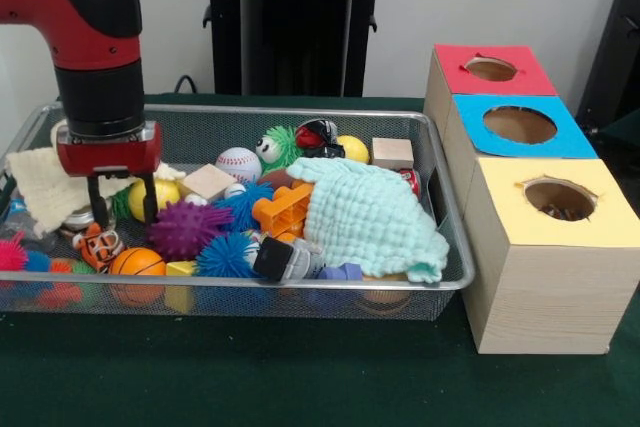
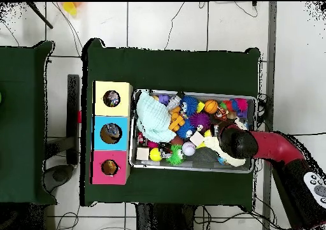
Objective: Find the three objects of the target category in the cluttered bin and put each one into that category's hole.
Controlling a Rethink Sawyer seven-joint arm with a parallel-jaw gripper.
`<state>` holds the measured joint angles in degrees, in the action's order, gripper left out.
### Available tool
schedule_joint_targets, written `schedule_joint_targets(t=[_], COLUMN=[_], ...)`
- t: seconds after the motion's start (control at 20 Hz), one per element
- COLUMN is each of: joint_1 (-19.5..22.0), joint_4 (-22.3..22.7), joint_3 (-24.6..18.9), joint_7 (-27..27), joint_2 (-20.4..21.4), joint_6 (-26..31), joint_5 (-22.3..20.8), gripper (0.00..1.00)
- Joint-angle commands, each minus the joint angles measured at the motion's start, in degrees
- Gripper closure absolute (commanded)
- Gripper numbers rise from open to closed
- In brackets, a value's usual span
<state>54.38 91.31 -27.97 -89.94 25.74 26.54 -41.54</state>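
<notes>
Over the bin's (image 1: 440, 292) end, open claw (image 1: 124, 209) beside yellow ball (image 1: 164, 192)

Red-black arm (image 1: 85, 7), red-cased end effector (image 1: 122, 209), two black fingers (image 1: 99, 202).

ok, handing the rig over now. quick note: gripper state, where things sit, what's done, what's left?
Gripper: open, empty, low over the end of the mesh bin farthest from the boxes, beside the yellow ball and the purple spiky ball.
Bin: full of clutter; mint cloth covers the end nearest the boxes, a cream cloth lies at the other end.
Boxes: red, blue and yellow, in a row beside the bin. Each hole shows something inside; contents unclear.
Done: cannot confirm from here.
Left: nothing in grasp; target category not evident.
</notes>
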Motion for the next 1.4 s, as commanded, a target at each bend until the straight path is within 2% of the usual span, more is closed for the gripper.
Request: schedule_joint_targets(t=[0.05, 0.4, 0.5, 0.75, 1.0, 1.4], joint_1=[2.44, 3.83, 4.06, 3.25, 2.72, 3.63], joint_4=[-2.79, -4.04, -4.39, -6.49, -8.43, -9.14], joint_3=[-6.15, -7.8, -8.27, -8.13, -8.83, -9.73], joint_7=[14.6, 16.45, 16.12, 12.9, 12.69, 12.54], joint_2=[1.72, 3.24, 2.16, -4.27, -5.03, -6.06], joint_6=[12.01, 15.02, 14.91, 8.54, 4.52, 4.77], joint_5=[3.11, 3.23, 2.68, -0.78, -3.51, -4.05], gripper=[0.0, 0.0, 0.0, 0.0, 0.0, 0.0])
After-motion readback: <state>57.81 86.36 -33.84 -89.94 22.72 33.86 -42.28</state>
